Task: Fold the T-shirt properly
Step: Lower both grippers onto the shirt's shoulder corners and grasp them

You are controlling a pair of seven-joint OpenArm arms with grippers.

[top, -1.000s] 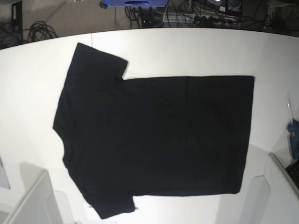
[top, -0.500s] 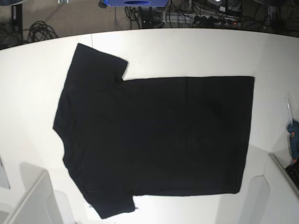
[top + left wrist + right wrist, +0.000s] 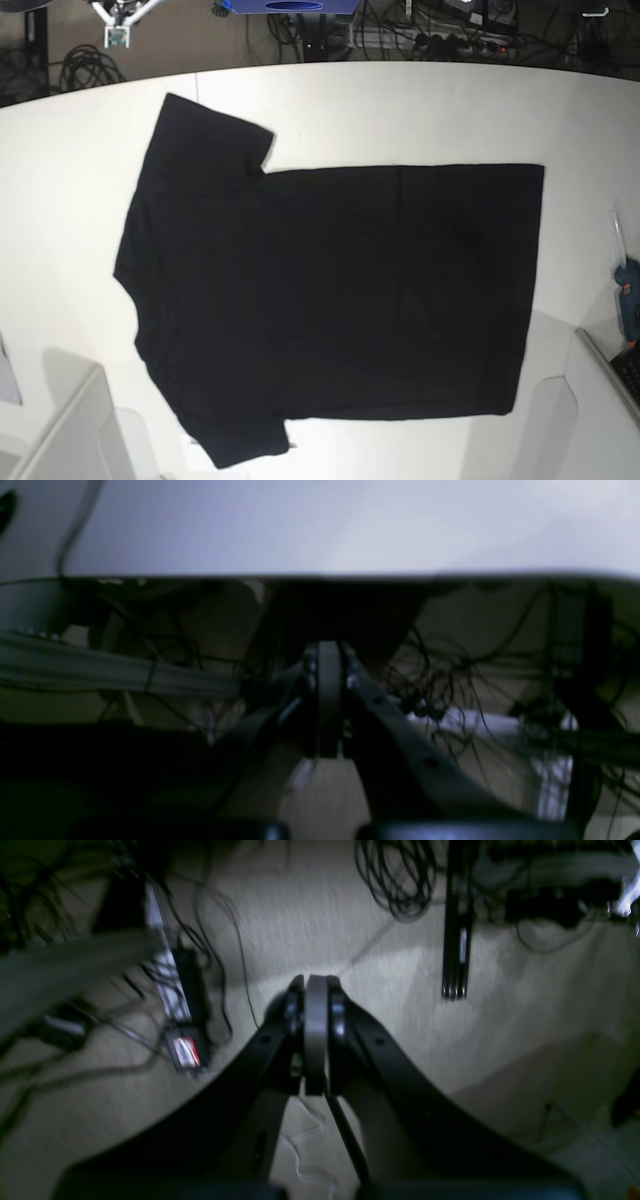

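The T-shirt (image 3: 330, 290) lies spread flat on the white table (image 3: 400, 110), plain black side up, with its sleeves toward the left and its hem toward the right. Neither gripper is over it. In the left wrist view my left gripper (image 3: 328, 650) is shut on nothing and faces the table's edge (image 3: 320, 575) and the tangle of cables beneath it. In the right wrist view my right gripper (image 3: 316, 985) is shut and empty above carpeted floor (image 3: 310, 915) with cables on it.
A blue tool (image 3: 628, 300) lies at the table's right edge, above a grey-rimmed box (image 3: 605, 365). A pale box (image 3: 70, 430) stands at the lower left corner. A white arm part (image 3: 120, 15) shows at the top left, beyond the table.
A white arm part has come into the base view at the top left edge, and a small white piece at the top right. The T-shirt has not moved.
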